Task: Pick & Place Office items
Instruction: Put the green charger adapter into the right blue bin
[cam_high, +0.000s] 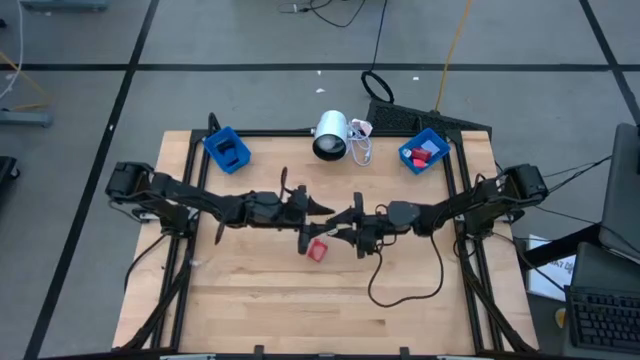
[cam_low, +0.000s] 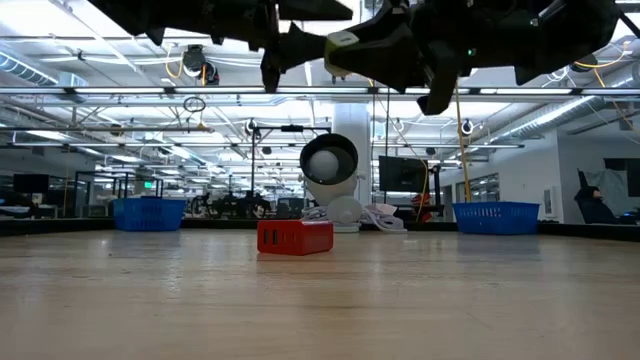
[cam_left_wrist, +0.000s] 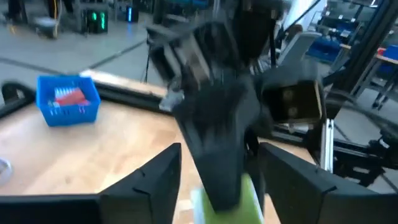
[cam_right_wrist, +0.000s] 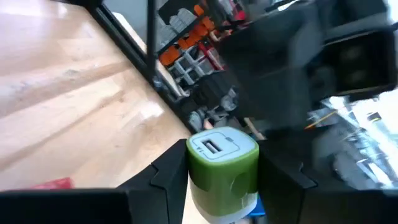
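A green block with a USB port in its end face (cam_right_wrist: 222, 168) sits between the fingers of my right gripper (cam_right_wrist: 222, 149), high over the table's middle (cam_high: 350, 218). My left gripper (cam_left_wrist: 221, 152) faces it from the left (cam_high: 318, 208). It is open, with its fingers on either side of the green block (cam_left_wrist: 249, 196) and of the right gripper's dark finger. A red block (cam_high: 318, 250) (cam_low: 295, 236) rests flat on the table below them. The left bin (cam_high: 227, 150) holds a dark piece. The right bin (cam_high: 424, 152) holds red pieces. My right gripper pinches the green block by its two opposite side faces (cam_right_wrist: 194, 171), one finger on each. The fingers come level from the table's right side, and the port end faces toward the wrist camera. The block is lifted clear of the table. My left gripper's fingers flank the block; I cannot tell whether they touch it.
A white cylindrical lamp (cam_high: 331, 135) with a coiled cable lies at the far edge between the two blue bins. A black cable (cam_high: 405, 285) loops over the near right part of the table. Bare wood lies toward the near edge.
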